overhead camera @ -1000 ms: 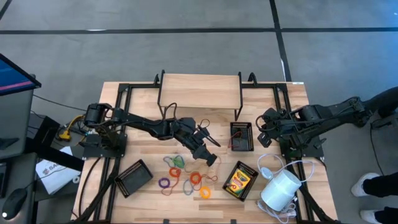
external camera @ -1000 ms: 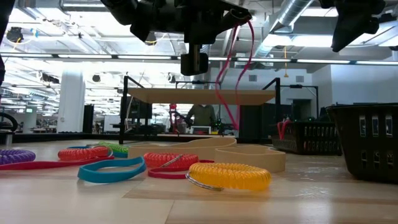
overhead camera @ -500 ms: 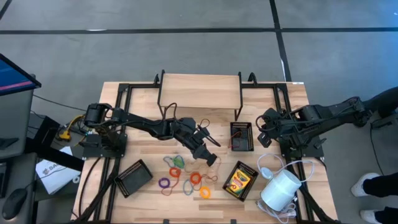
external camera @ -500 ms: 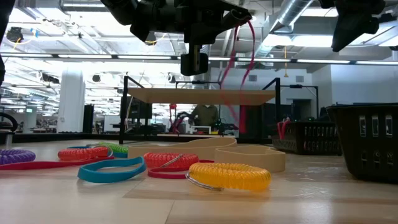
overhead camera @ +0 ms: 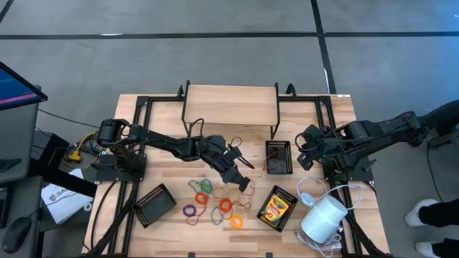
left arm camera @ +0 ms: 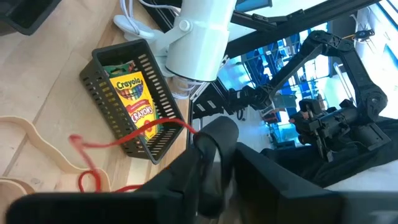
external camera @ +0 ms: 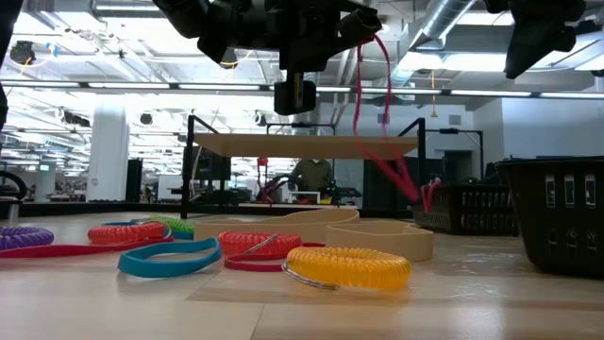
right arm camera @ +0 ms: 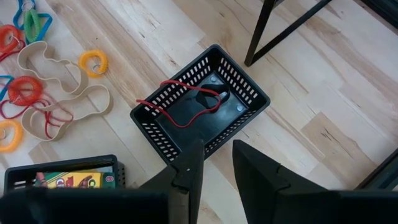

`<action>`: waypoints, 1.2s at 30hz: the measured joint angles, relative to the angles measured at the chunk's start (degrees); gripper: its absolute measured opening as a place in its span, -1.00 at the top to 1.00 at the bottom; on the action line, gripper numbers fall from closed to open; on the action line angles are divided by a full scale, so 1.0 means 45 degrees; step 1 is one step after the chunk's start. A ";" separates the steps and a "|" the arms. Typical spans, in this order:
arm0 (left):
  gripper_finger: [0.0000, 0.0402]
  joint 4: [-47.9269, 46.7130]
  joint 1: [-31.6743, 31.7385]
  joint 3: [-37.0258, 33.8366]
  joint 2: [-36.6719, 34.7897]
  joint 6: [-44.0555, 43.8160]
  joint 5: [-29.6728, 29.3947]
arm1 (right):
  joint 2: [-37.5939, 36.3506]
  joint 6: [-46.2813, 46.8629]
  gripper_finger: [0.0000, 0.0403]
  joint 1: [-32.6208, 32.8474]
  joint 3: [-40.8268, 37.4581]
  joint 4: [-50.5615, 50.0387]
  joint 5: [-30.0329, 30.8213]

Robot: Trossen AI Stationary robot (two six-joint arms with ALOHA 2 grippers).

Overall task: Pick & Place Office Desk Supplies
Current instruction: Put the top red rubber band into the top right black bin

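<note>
My left gripper [overhead camera: 244, 184] [left arm camera: 221, 144] hangs over the table's middle, level and a little tipped down, shut on a small black object with a thin red cord loop [external camera: 385, 104] [left arm camera: 124, 138] tied to it. Below it several coloured elastic loops [overhead camera: 211, 204] [external camera: 349, 266] lie flat on the wood. A yellow-and-green crayon box [overhead camera: 275, 208] [left arm camera: 134, 99] lies in a black mesh tray [left arm camera: 102, 109]. My right gripper [overhead camera: 304, 153] [right arm camera: 216, 165] stands open, high above another black mesh tray [overhead camera: 278, 158] [right arm camera: 144, 119] that holds one red loop [right arm camera: 186, 113]. My left gripper has the black object at the fingertips, and the red loop hangs from it; the fingers themselves hide the exact spot. The loop hangs slack below the fingers [external camera: 364, 45], slanting toward the table's right. Whether its lower end touches anything, I cannot tell.
A white cylinder [overhead camera: 323, 217] with a white cord lies at the near right. An empty black mesh tray [overhead camera: 154, 204] sits at the near left. A low wooden shelf [overhead camera: 229, 104] on black legs spans the far middle. Black frame rails run along both sides.
The red loop under my left gripper has swung: its lower part has gone from below the fingers toward the table's right, while its top end has stayed at the fingers. Both arms have kept still.
</note>
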 joint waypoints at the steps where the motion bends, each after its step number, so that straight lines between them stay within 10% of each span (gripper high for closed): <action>1: 0.50 0.0003 -0.0001 0.0000 0.0000 0.0000 -0.0044 | 0.0000 0.0000 0.58 0.0000 0.0000 0.0000 -0.0040; 11: 0.22 0.0005 -0.0042 0.0000 0.0000 0.0019 0.0024 | 0.0000 0.0000 0.58 -0.0003 0.0000 0.0000 -0.0095; 36: 0.97 0.0000 -0.0291 0.0000 0.0000 0.0695 -0.0861 | 0.0000 0.0039 0.58 0.0000 0.0000 0.0000 -0.0139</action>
